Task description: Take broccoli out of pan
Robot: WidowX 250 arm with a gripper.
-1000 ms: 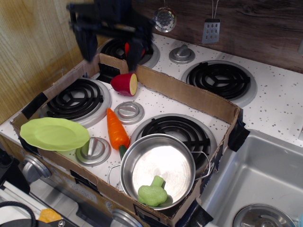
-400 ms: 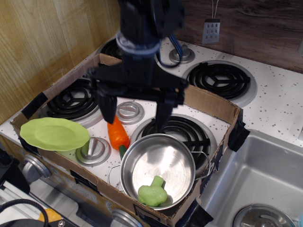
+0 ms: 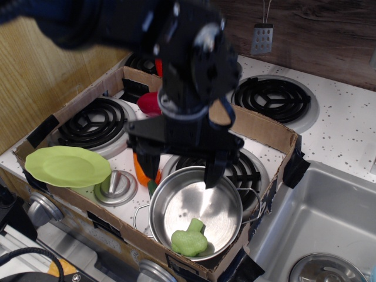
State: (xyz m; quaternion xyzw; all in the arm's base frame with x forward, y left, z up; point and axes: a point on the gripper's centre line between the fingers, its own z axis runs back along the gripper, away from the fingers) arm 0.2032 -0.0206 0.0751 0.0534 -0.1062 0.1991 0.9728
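Note:
The light-green broccoli (image 3: 189,237) lies inside the shiny steel pan (image 3: 226,200), against its front rim. The pan sits on the front right burner inside a cardboard box. My black gripper (image 3: 180,172) hangs over the pan's back edge, above and behind the broccoli, not touching it. It is open, with one finger (image 3: 148,168) left of the pan over the carrot and the other finger (image 3: 212,171) over the pan's interior. Nothing is between the fingers.
An orange carrot (image 3: 138,171) lies left of the pan, partly hidden by the gripper. A lime-green plate (image 3: 66,166) sits at the front left. A red-and-yellow toy (image 3: 149,101) lies behind the arm. Cardboard walls (image 3: 258,126) ring the stove; a sink (image 3: 329,223) is at right.
The arm has swung from the back left of the stove forward and right, and down, until the open gripper hangs over the pan's back edge. The broccoli and pan have not moved.

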